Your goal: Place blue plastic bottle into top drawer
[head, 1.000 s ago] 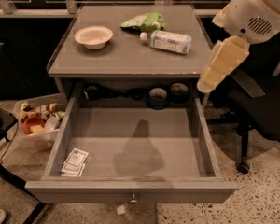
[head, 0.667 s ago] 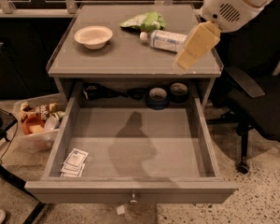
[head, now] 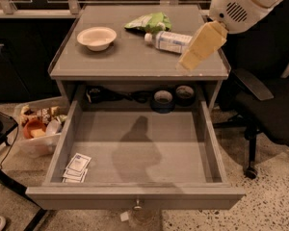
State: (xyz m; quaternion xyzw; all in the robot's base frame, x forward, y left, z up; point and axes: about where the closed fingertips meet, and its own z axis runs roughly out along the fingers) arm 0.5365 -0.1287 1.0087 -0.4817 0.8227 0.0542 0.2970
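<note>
While open, top drawer point(head: 183, 146) with small packets point(head: 77, 168); gripper point(head: 191, 60), state unclear, near blue plastic bottle point(head: 167, 41)

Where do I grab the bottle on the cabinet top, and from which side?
Grip the blue plastic bottle across its labelled middle, coming down from above: it lies on its side, cap toward the snack bag. The gripper hangs by its base end.

cream hand point(head: 187, 62) above grey tabletop point(head: 130, 57), blue-white bottle point(head: 171, 41)

Bottle point(head: 171, 41) on cabinet top point(head: 125, 59), pincer point(head: 189, 60) at its right end, top drawer point(head: 135, 197) below.
</note>
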